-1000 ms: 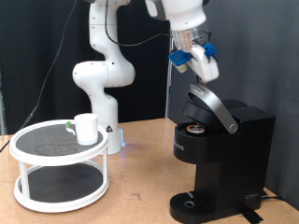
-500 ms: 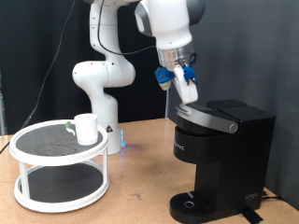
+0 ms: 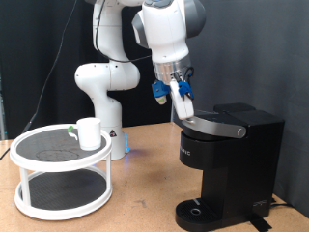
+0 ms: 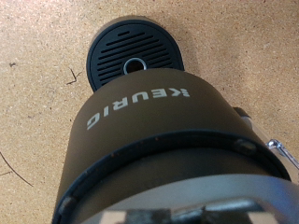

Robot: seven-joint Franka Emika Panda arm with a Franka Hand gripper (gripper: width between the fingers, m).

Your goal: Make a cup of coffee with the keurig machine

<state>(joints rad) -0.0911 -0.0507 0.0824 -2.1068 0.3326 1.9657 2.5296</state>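
keurig machine (image 3: 228,164) lid now nearly down

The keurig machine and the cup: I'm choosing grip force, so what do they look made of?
The keurig machine looks like matte black plastic with a dull sheen; its lid has a silvery band, perhaps metal or painted. The cup is opaque white, smooth, likely ceramic or plastic.
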